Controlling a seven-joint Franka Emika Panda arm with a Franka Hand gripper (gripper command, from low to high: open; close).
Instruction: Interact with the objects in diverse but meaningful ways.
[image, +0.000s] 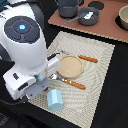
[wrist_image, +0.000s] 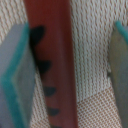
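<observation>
The gripper's fingers show below the arm's bulk in the exterior view. In the wrist view the gripper (wrist_image: 67, 65) stands open, its two teal-edged grey fingers (wrist_image: 17, 75) spread wide apart, one at each side of the frame.

Between them lies a long dark red-brown bar (wrist_image: 50, 60) bearing a row of dark, tooth-like marks along one side. It rests on the woven placemat (wrist_image: 92, 55) and sits close against one finger, well apart from the other. Judged by colour and shape, it is likely the sausage, though the picture is too blurred to confirm.

In the exterior view, the pale blue block (image: 55, 100) stands on the placemat's near edge, just beside the arm. The tan plate (image: 69, 66) lies at the mat's centre with an orange-handled utensil (image: 88, 58) on its far side and another (image: 74, 83) on its near side. The yellow box is not visible. A brown board (image: 107, 27) behind carries a dark pot (image: 68, 7), a grey bowl (image: 89, 16) and other items on the bench.

Risks, as judged:
- The bar is off-centre; closing would have one finger push it sideways first, so it may roll or twist out.
- A rounded, smooth toy may squirt out lengthwise under pressure.
- Fingertips set low could snag the mat's weave and drag it, disturbing the plate and cutlery.
</observation>
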